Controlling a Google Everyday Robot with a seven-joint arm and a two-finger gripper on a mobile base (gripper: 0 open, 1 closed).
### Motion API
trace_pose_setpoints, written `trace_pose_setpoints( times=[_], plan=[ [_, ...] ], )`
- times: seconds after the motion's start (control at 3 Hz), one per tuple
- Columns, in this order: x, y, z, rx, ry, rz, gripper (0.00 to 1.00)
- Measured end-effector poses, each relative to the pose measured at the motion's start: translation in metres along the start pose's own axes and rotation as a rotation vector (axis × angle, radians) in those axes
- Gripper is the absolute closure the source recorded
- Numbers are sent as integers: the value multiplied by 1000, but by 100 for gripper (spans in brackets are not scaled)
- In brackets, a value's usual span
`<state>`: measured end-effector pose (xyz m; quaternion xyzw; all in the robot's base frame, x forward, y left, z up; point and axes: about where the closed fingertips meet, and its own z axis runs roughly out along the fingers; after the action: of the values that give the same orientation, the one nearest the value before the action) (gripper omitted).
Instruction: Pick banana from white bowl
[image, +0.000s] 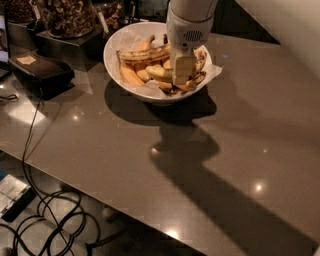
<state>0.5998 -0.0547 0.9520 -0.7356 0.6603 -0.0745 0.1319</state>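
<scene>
The white bowl (116, 70), lined with crumpled white paper, stands at the back of the brown table. The banana (158, 73), short, curved and dull yellow, is in the middle of the bowl. A longer brown-streaked banana (144, 54) lies behind it and smooth orange-yellow bananas (131, 76) lie to its left. My gripper (182, 71) hangs straight down from the white arm into the bowl, gripping the banana's right end and lifting it. It hides the fruit behind it.
A dark box (42, 70) with a cable sits on the table left of the bowl. Containers of brown snacks (65, 17) stand at the back left. Cables (55, 220) lie on the floor beyond the table's front-left edge (90, 187).
</scene>
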Motion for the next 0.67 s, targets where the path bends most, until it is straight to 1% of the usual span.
trace_pose_setpoints(
  times=[0.33,0.67],
  plan=[
    [-6,14,-20,10,-10,-21,100],
    [-16,20,-36,28,-24,-75,100]
  ],
)
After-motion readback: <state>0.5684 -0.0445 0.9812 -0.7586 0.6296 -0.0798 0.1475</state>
